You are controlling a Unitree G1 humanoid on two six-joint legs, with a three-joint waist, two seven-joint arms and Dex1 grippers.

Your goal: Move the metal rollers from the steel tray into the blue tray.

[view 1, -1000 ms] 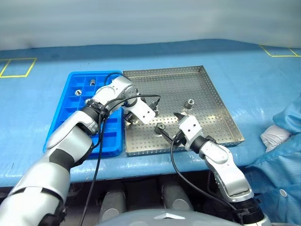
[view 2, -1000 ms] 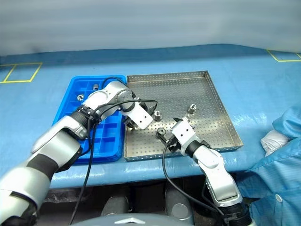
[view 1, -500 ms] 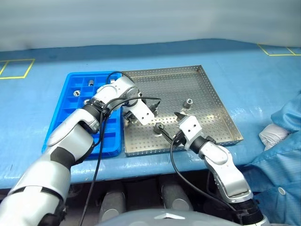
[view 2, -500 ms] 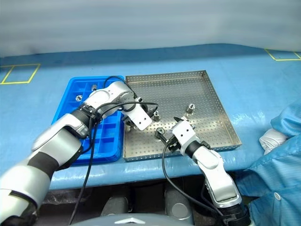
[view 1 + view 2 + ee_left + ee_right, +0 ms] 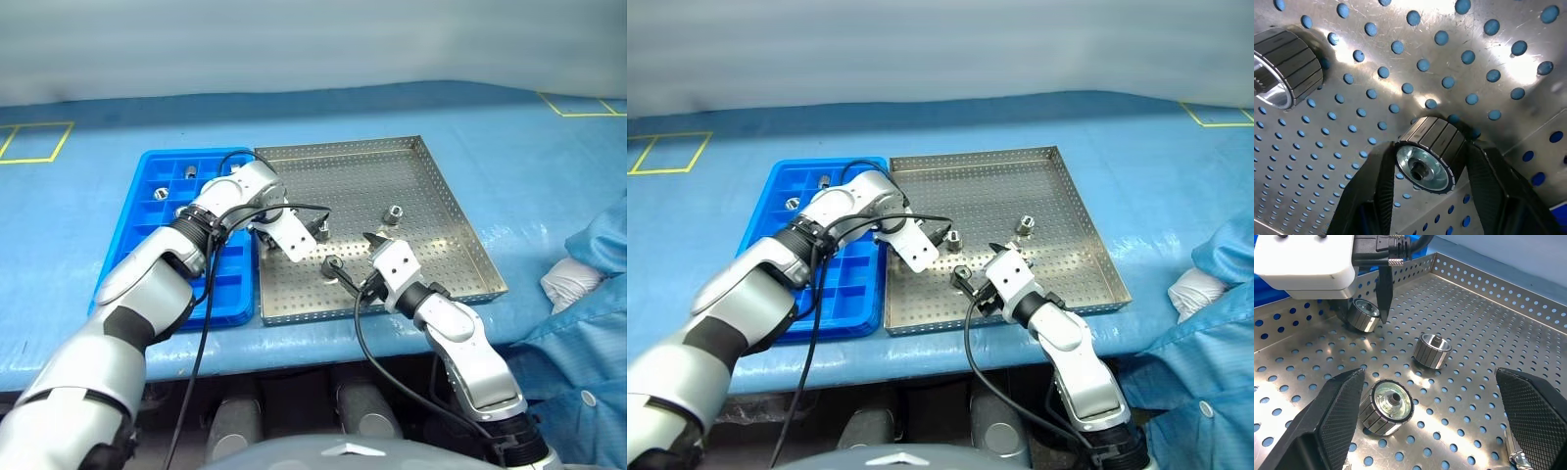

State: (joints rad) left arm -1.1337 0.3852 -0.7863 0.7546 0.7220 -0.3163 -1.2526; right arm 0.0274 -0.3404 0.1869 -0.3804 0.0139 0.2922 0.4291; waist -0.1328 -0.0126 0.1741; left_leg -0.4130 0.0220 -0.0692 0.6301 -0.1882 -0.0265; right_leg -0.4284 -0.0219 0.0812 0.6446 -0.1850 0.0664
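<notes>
Closing left gripper (image 5: 1427, 164) now brackets a metal roller (image 5: 1431, 152).
Fingers (image 5: 1376, 191) flank it, contact unclear; right gripper (image 5: 1430, 416) gapes wide, empty, above steel tray (image 5: 1488, 323).

**Silver, blue and black across the board**

The steel tray (image 5: 431, 196) shows silver-grey, dotted all over with a regular grid of round holes, blue showing through them. The metal rollers (image 5: 1431, 350) gleam bright silver, their sides ribbed in dark parallel lines, a dark hole at each centre. The blue tray (image 5: 157, 211) at nine o'clock of the steel one is vivid blue, gridded in squares. The surface (image 5: 509, 147) is a paler blue, marked with yellow outlined rectangles. The left hand (image 5: 1425, 193) has black, finely ridged fingers (image 5: 1374, 191); the right hand (image 5: 1430, 431) has black cross-hatched pads (image 5: 1339, 416).
</notes>
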